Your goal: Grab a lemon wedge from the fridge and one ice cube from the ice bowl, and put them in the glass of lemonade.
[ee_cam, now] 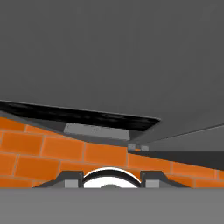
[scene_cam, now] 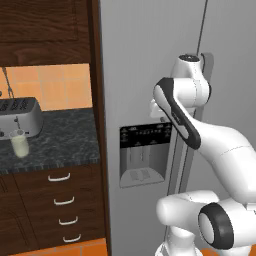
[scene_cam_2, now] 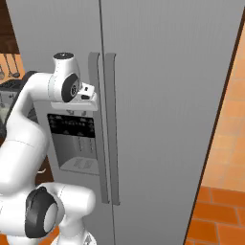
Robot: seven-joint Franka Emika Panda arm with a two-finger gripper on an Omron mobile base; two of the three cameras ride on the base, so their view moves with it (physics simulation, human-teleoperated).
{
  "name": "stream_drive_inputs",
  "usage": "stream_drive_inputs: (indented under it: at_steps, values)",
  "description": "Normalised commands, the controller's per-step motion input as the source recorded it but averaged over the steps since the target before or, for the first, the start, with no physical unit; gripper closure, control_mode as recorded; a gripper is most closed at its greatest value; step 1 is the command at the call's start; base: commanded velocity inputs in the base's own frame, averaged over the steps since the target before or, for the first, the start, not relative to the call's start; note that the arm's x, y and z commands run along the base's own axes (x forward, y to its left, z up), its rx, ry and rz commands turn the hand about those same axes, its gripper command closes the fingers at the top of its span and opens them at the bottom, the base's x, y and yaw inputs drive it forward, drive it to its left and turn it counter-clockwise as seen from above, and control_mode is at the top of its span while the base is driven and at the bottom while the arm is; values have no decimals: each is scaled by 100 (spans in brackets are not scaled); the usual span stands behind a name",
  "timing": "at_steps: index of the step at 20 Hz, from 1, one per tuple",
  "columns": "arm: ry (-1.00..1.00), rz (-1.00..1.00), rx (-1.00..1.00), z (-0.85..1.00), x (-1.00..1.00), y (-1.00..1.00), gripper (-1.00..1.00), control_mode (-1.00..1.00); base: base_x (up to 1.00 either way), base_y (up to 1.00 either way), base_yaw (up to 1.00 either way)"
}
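The end effector (scene_cam_2: 90, 92) hangs to the left of the left door handle (scene_cam_2: 94, 119) of the closed fridge (scene_cam_2: 167, 95) — a vertical bar; it is not gripping the bar — the lemonade glass (scene_cam: 19, 143) waits on the counter (scene_cam: 60, 140), far left

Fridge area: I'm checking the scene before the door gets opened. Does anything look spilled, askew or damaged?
Nothing stands out. The fridge has both doors shut and its handles straight, with the gripper in front of the left door by the dispenser. The glass of lemonade stands upright on the counter by the toaster, with no spill around it.
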Motion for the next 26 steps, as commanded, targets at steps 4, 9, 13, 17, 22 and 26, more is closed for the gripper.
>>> stream_drive_inputs:
  at_steps: [4,9,13,17,22,26]
  values:
    - [0,0,0,0,-28,0,-100,-100,0,0,0]
    - [0,-7,9,-5,-92,0,-100,-100,0,0,0]
    - [0,-10,8,-19,-80,0,-100,-100,0,0,0]
    - [0,0,0,0,0,0,-100,100,-24,46,0]
    - [0,0,0,0,0,0,-100,100,4,100,6]
    - [0,0,0,0,0,0,-100,100,31,100,-2]
